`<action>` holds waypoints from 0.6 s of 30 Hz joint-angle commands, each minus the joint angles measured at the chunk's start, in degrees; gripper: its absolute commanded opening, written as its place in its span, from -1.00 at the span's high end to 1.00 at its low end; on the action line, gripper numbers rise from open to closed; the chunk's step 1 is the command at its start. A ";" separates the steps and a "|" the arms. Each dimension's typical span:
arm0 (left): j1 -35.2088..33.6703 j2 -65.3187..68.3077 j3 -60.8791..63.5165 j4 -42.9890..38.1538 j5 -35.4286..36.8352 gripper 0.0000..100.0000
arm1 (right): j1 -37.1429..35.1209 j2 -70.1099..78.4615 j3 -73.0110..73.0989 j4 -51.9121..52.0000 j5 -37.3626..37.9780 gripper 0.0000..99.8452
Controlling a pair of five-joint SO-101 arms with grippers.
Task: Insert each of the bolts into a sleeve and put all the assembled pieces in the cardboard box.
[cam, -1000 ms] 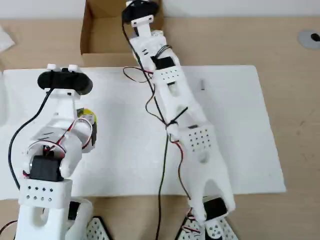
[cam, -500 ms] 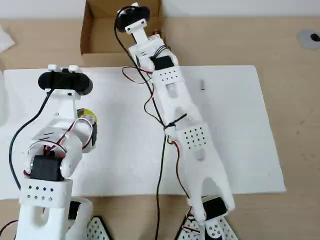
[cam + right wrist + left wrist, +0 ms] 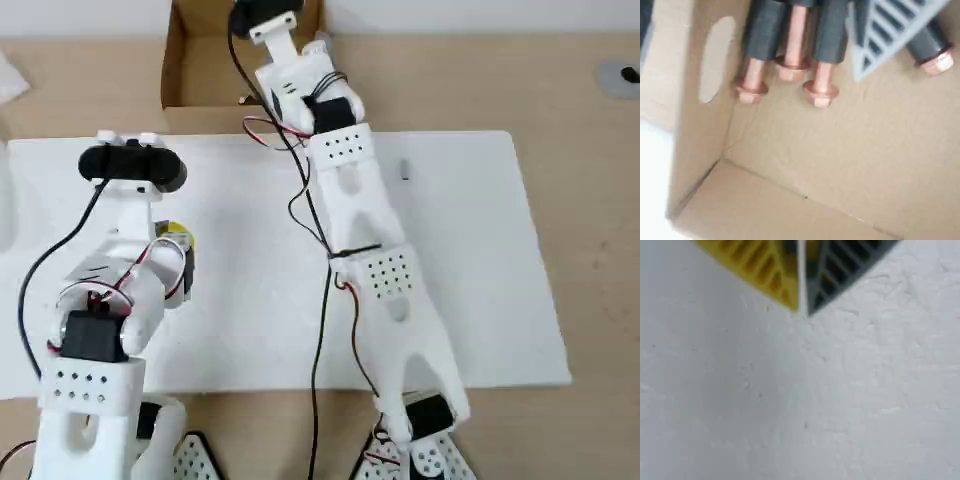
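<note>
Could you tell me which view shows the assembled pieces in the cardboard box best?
The right wrist view: up close, the assembled pieces lie side by side on the cardboard box floor. In the high view the right arm covers them. The left wrist view faces the white sheet.

sleeves (image 3: 765, 30): tops cut off | cardboard box (image 3: 205, 70): far side cut off

Right arm (image 3: 372, 235) stretched far forward; left hand (image 3: 801, 307) pinched shut, pointing down
</note>
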 commanded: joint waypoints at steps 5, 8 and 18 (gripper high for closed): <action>-0.70 -0.92 -1.49 5.45 -7.65 0.99 | 0.40 -13.67 -8.13 33.85 -3.34 0.95; -0.70 -0.92 -1.85 6.59 -7.91 0.99 | 0.48 -19.74 -8.48 45.71 -7.47 0.98; -0.79 -11.74 -1.85 6.68 -7.74 0.99 | 9.63 -45.14 5.49 48.79 -9.76 0.98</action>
